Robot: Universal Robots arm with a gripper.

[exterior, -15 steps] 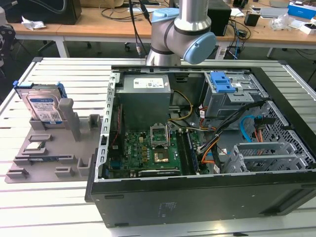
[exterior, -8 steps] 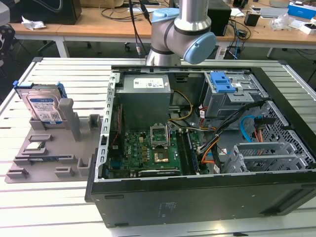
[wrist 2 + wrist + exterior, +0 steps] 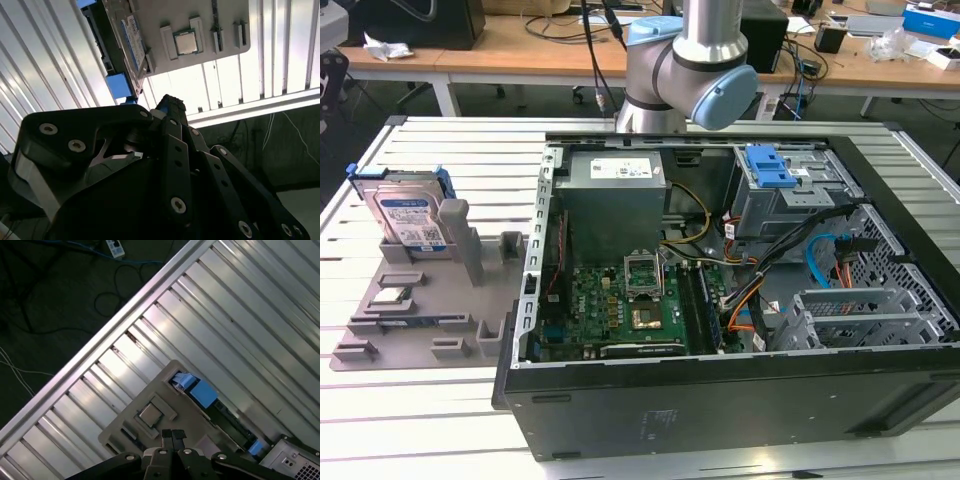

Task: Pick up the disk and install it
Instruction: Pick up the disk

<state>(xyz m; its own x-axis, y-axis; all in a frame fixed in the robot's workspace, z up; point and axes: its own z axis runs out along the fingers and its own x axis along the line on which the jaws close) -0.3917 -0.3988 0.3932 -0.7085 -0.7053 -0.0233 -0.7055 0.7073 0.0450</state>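
The disk stands on edge in a slot of the grey holder tray on the table, at the exterior view's left, beside the open computer case. In both wrist views the pincer hangs clear of the tray, tips together, holding nothing.

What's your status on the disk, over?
Claw shut, empty. Disk upright in grey tray, untouched. Computer case open.
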